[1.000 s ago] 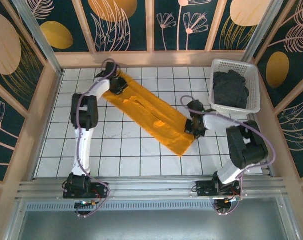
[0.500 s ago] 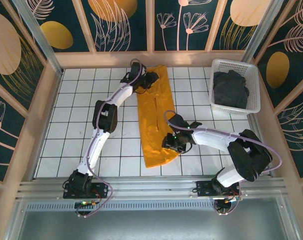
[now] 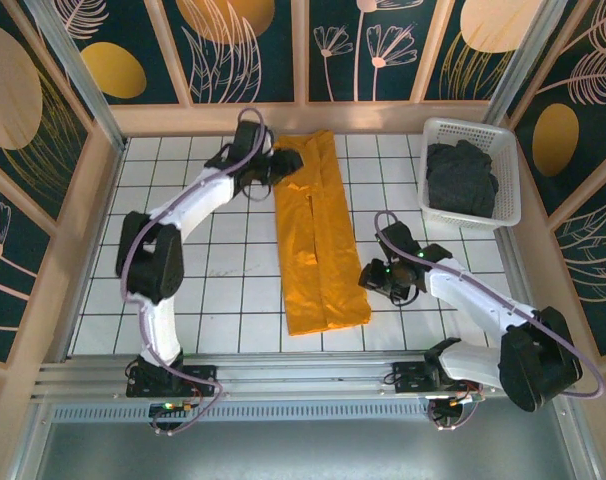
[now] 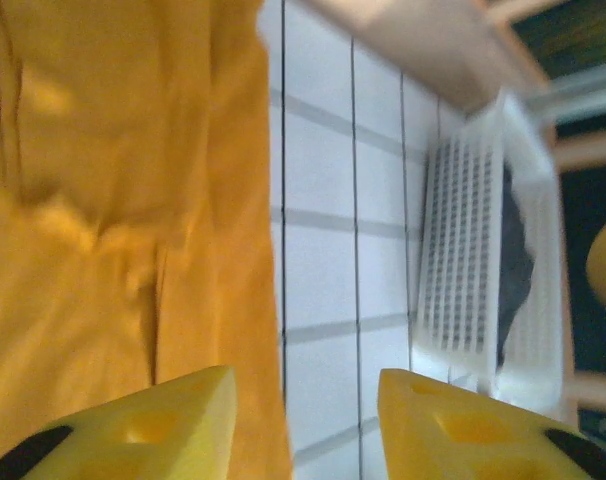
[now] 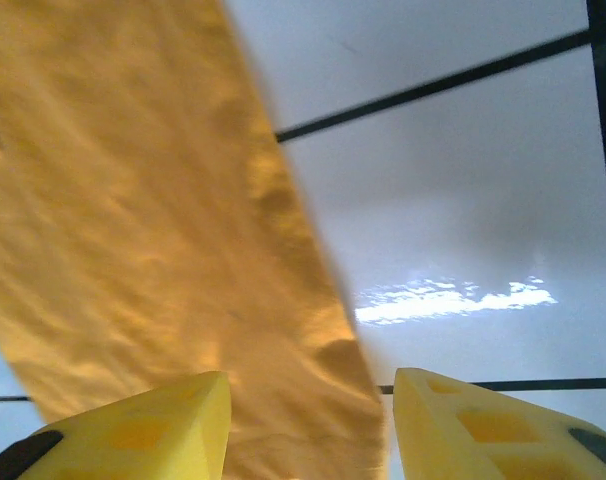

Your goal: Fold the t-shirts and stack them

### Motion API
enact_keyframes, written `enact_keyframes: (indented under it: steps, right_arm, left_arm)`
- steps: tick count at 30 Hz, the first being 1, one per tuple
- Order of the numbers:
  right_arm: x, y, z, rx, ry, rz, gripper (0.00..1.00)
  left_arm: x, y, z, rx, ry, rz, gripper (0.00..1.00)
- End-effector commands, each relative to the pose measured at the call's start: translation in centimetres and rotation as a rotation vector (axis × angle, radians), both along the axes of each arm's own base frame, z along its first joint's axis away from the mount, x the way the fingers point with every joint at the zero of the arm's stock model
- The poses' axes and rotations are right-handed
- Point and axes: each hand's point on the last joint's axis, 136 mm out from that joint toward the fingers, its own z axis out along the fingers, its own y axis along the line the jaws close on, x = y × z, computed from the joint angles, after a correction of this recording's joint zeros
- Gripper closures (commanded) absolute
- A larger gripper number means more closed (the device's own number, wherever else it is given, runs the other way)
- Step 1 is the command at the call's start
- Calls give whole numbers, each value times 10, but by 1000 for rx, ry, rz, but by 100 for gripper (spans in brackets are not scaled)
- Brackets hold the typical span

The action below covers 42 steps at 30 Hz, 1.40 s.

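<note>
Matt cloth t-shirt [image 3: 317, 232], glossy tiles [image 3: 233, 290]

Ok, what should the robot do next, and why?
Probably pinch the near end of the orange shirt with the right end effector, ready to fold it over: it lies flat as a long strip, and that end effector is open by its edge.

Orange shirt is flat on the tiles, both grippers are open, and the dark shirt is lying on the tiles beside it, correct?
No: the dark shirt lies in the white basket, as the top external view shows. The orange shirt is flat and the left gripper and right gripper are open.
</note>
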Motion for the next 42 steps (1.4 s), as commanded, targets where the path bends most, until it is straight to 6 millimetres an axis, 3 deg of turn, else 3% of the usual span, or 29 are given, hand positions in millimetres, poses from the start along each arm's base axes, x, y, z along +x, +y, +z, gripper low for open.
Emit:
enact_keyframes:
  steps: [1,6,9,12,15,17,21,24,31,36,42]
  right_arm:
    - [-19,6,-15,1,68,135,52]
    - [-43,13,-29,-3,143,198,53]
    - [-54,11,-35,-6,186,199,56]
    - [-62,8,-42,-24,216,207,59]
    - [-62,14,-43,0,215,212,61]
    - [-61,17,-44,6,227,212,69]
    - [-67,24,-43,20,246,240,91]
    - [-77,26,-41,24,267,255,100]
    - [-93,32,-32,59,289,280,100]
    - [-95,33,-30,75,284,271,100]
    - [-95,36,-30,83,278,277,100]
  left_arm:
    - [-89,18,-82,149,256,-125,60]
    - [-206,37,-113,241,441,-258,60]
    - [-262,45,-127,280,541,-315,60]
    - [-300,39,-129,273,597,-370,59]
    - [-325,28,-129,252,633,-415,58]
    - [-339,22,-131,244,659,-437,57]
    - [-356,21,-140,263,699,-437,55]
    - [-360,16,-141,253,712,-434,54]
    - [-359,17,-156,286,724,-394,54]
    - [-361,34,-166,385,731,-381,58]
    - [-361,35,-173,391,736,-376,62]
